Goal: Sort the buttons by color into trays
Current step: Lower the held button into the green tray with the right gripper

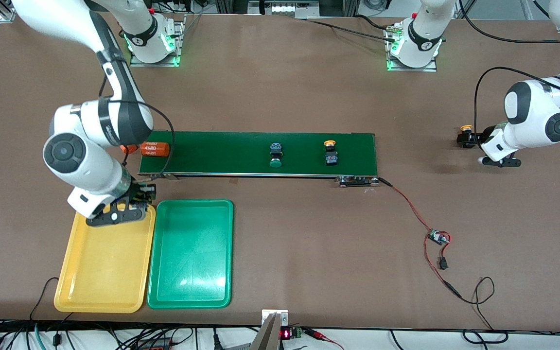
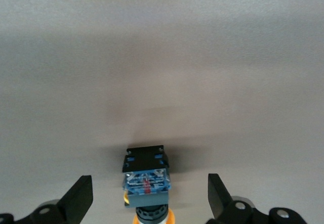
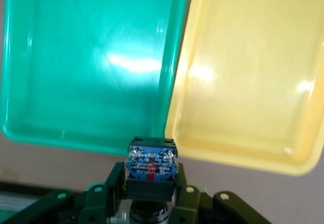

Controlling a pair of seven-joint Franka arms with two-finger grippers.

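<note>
The right gripper grips 1 button over the yellow tray, beside the green tray. The left gripper is wide open around a yellow button on the table. 2 more buttons lie on the belt.

Brown matte table filling most of front view. Tangled black cables along near edge. Aluminium frame rails past the top edge. Even overhead light.
</note>
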